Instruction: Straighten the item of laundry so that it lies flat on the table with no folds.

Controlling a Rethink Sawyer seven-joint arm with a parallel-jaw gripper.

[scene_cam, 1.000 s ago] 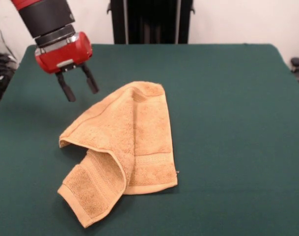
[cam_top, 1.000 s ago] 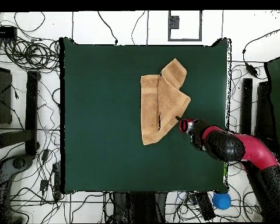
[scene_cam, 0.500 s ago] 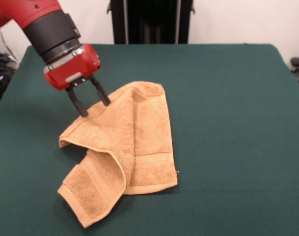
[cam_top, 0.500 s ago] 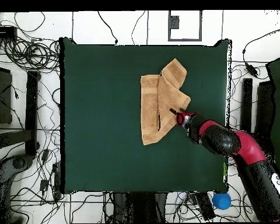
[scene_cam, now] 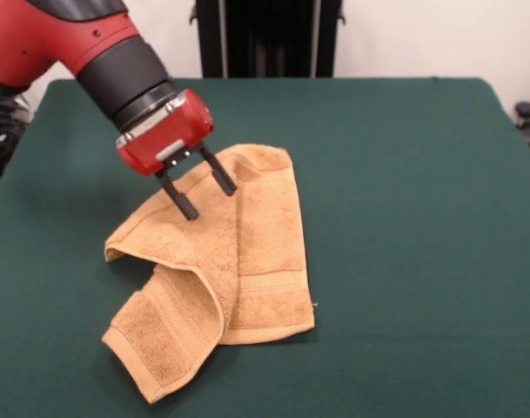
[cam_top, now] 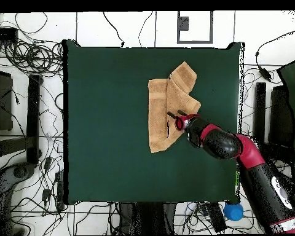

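The gripper has been moved from beside the hand towel to right above it in the last second. Its two black fingers are spread apart and nothing is held between them. The tips are pointed down at the towel's middle fold. Whether the cloth is touched yet cannot be told. A grab at the folded-over layer is likely meant, so the towel can be pulled open. No part of the towel has been moved so far, so the job is only just begun.

Nearest to the front camera, one corner of the towel is seen flipped over, with a woven stripe band shown close by. Behind that, a soft hump is made where one side is lifted off the table, and a dark gap is left under it. Farther back, the towel is folded in two along a long crease. The cloth is orange-tan, fluffy and floppy, with stitched edges. The table is covered in flat, dark green felt. The gripper body is red, hard and shiny, and it is joined to a thick black and red arm. From above, the towel is seen lying nearer one side of the table than the other.
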